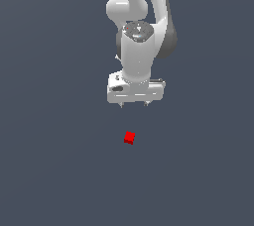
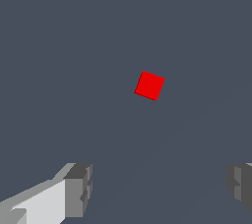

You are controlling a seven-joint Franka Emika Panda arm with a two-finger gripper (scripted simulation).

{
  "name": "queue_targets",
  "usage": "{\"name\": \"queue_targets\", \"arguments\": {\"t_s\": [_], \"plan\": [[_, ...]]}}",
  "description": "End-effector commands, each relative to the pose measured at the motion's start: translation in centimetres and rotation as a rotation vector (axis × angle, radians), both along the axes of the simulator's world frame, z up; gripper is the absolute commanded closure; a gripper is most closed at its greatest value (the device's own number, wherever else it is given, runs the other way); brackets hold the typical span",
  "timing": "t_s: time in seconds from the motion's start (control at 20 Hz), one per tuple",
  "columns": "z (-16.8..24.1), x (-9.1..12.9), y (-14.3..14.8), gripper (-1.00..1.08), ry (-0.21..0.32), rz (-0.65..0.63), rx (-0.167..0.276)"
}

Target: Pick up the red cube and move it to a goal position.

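The red cube (image 1: 129, 138) is a tiny plain bright-red block lying on the dark grey floor. It also shows in the wrist view (image 2: 149, 85), turned a little askew. My white gripper (image 1: 134, 104) hangs above the cube, pointing down, with a clear gap between it and the cube. The jaws are wide apart and hold nothing. In the wrist view the two grey fingertips (image 2: 78, 190) stand far apart at the picture's edge, and the cube lies apart from them, not between them.
The dark grey floor (image 1: 49, 170) spreads flat all around. The white arm (image 1: 141, 17) rises behind the gripper. No goal marker shows.
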State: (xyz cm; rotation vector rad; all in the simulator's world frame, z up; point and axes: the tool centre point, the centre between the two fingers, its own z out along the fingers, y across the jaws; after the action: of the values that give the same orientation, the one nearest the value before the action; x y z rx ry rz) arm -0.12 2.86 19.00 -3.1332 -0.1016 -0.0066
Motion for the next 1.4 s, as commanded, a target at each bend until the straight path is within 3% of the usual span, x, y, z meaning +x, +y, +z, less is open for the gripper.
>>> {"name": "queue_targets", "arguments": {"t_s": [0.0,0.55,1.35], "plan": [[0.0,0.0,0.0,-0.92,0.0,0.0,0.0],[-3.1,1.2,-0.1,-0.92,0.001,-0.062,-0.002],[-14.4,5.8,-1.2,-0.92,0.004,-0.293,-0.007]]}}
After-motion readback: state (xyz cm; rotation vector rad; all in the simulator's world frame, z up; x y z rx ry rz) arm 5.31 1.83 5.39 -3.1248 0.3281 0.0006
